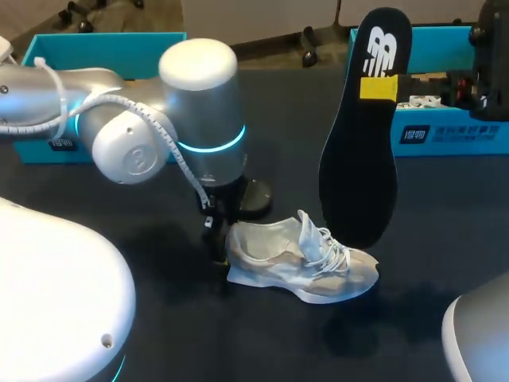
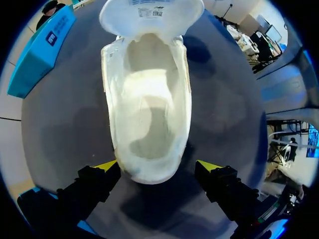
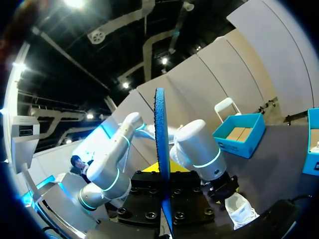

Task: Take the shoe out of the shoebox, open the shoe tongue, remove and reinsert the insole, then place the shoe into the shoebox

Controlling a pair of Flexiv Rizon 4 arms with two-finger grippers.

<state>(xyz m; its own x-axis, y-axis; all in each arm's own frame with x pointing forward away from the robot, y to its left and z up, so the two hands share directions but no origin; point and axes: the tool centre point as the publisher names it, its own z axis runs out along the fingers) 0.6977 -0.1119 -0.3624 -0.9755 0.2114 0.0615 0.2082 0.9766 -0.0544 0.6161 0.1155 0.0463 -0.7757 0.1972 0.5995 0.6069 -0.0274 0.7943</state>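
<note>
Heel of the white mesh lace-up shoe (image 1: 302,267) on the dark desk (image 1: 445,207) sits between the wide-spread left fingers (image 2: 107,165), long axis running straight ahead of them, while the right fingers (image 1: 378,87) clamp the black foam insole (image 1: 362,159) upright above its toe.

At the frame's centre the insole (image 3: 160,124) stands edge-on, pinched in the right gripper (image 3: 160,170); beyond it the left arm (image 3: 197,149) hangs over the white shoe (image 3: 240,210), a teal shoebox (image 3: 239,142) behind.

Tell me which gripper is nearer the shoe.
Left. The left gripper sits open around the heel of the shoe; the right gripper holds the insole upright, raised high above it.
</note>
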